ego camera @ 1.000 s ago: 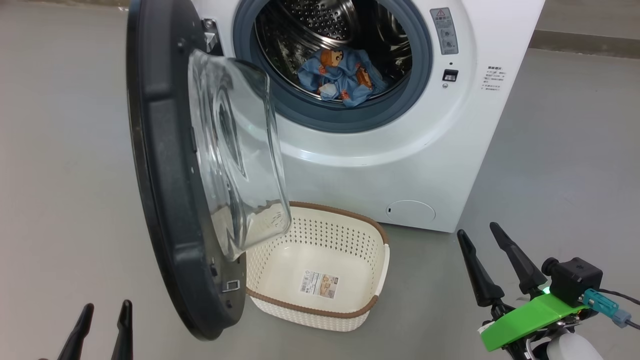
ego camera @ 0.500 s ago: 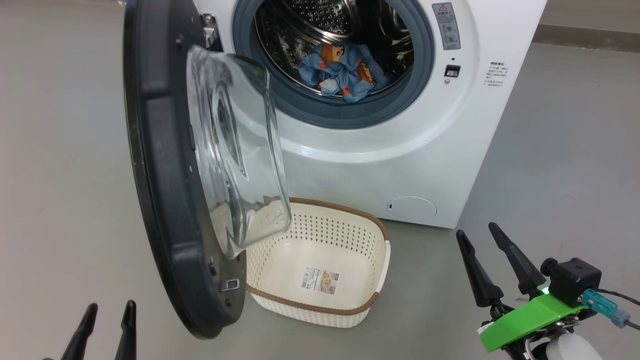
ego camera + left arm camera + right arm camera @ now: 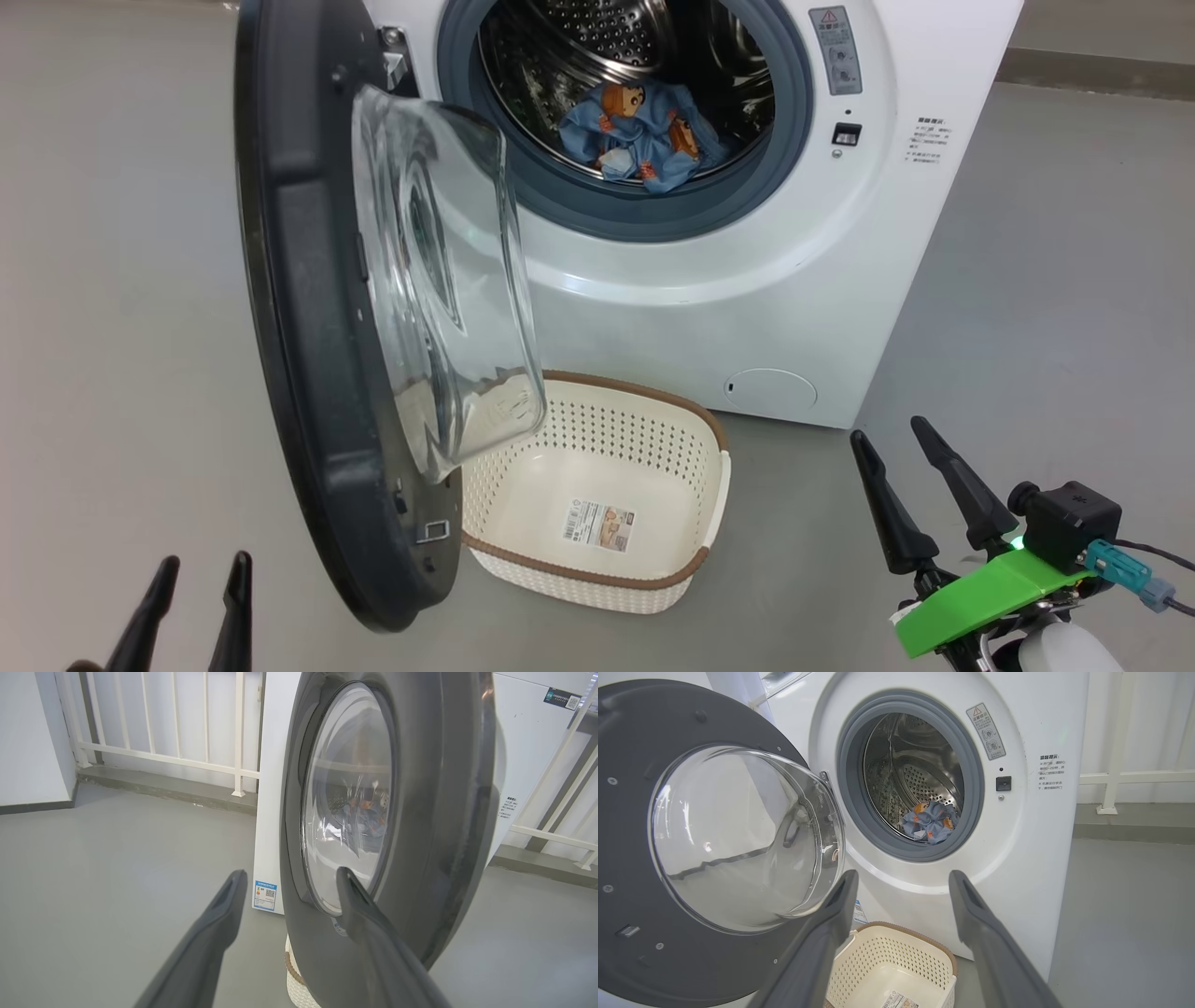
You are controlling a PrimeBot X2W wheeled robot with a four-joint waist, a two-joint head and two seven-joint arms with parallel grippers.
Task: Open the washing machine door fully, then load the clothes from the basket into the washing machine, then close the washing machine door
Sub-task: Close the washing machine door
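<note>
The white washing machine (image 3: 840, 280) stands with its black door (image 3: 308, 327) swung wide open to the left, the glass bowl (image 3: 448, 280) facing right. Light-blue clothes (image 3: 639, 131) with orange figures lie inside the steel drum, also seen as clothes (image 3: 930, 821). The cream basket (image 3: 597, 569) sits on the floor below the drum, holding nothing but its paper label. My left gripper (image 3: 198, 569) is open at the lower left, just outside the door (image 3: 434, 835). My right gripper (image 3: 887, 434) is open at the lower right, apart from the basket (image 3: 859, 970).
Grey floor (image 3: 121, 280) spreads left and right of the machine. A white railing (image 3: 187, 742) on a low kerb runs behind it. A round white cap (image 3: 770, 390) sits low on the machine's front.
The whole head view has shifted slightly, so the camera moved. Both grippers stay open in about the same places; door, clothes and basket are unchanged.
</note>
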